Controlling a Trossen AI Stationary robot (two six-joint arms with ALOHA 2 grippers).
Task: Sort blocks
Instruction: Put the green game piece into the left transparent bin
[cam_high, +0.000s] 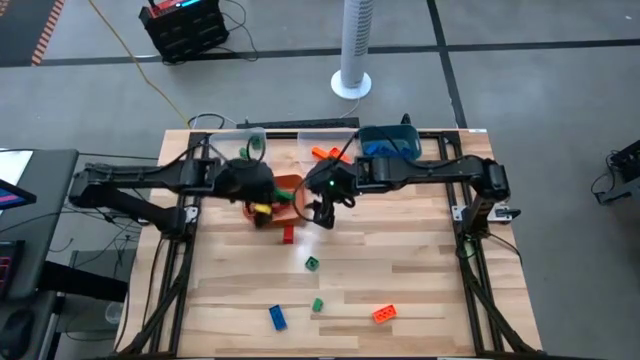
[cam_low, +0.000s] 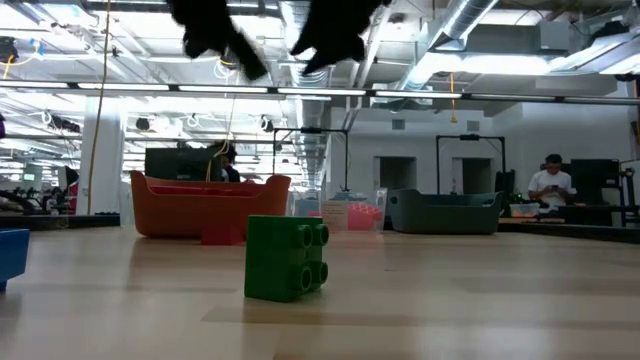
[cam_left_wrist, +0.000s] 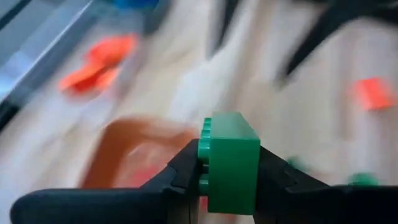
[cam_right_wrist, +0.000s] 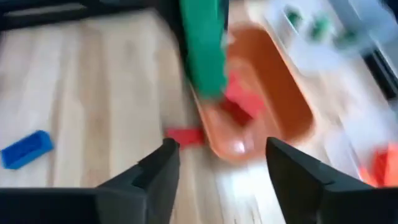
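Over the orange bin (cam_high: 285, 190) at the bench's (cam_high: 420, 280) far side, the left end effector (cam_left_wrist: 229, 171) pinched a green block (cam_left_wrist: 233, 162) while the right end effector (cam_right_wrist: 221, 165) gaped empty close by, so the crowded arms risked collision or dropping green among red.
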